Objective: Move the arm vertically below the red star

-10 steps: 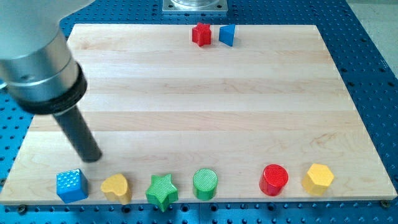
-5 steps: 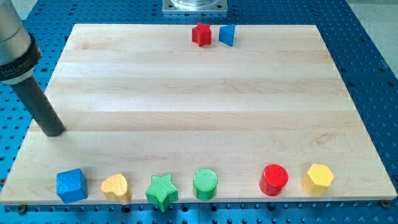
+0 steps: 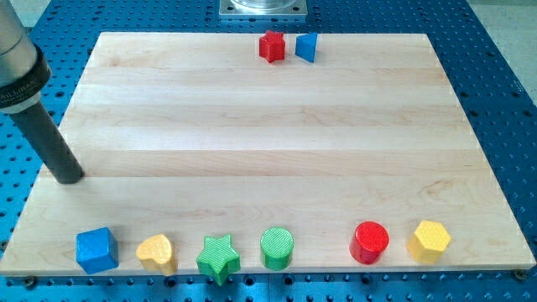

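Note:
The red star sits near the view's top edge of the wooden board, just left of a blue triangular block. My tip rests at the board's left edge, far to the view's left of the red star and well lower in the view. It touches no block. The blue cube lies a little below it in the view.
Along the view's bottom edge stand a yellow heart-like block, a green star, a green cylinder, a red cylinder and a yellow hexagon. A blue perforated table surrounds the board.
My tip has moved from near the blue cube up and to the view's left, to the board's left edge; in the last half second it barely shifted.

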